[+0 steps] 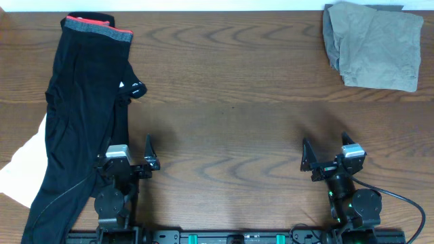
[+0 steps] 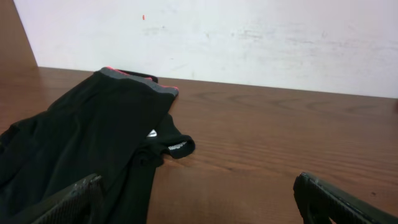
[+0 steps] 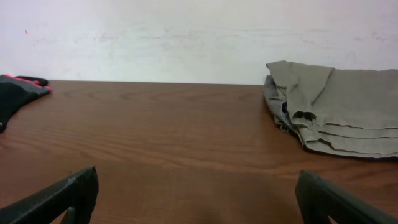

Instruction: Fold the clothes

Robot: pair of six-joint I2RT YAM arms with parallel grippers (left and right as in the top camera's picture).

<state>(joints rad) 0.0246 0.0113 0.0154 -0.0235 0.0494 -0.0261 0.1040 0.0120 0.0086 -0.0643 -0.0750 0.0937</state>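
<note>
Long black leggings [image 1: 85,108] with a grey and red-orange waistband [image 1: 98,28] lie lengthwise along the table's left side; they also show in the left wrist view [image 2: 93,137]. A white piece [image 1: 20,169] lies under them at the left edge. A folded khaki piece [image 1: 373,44] sits at the far right corner and shows in the right wrist view [image 3: 339,115]. My left gripper [image 1: 129,154] is open and empty, its left finger over the leggings' edge. My right gripper [image 1: 327,154] is open and empty over bare wood.
The table is brown wood [image 1: 230,102]. A white wall [image 2: 249,37] stands behind its far edge. A black cable [image 1: 407,200] runs from the right arm's base.
</note>
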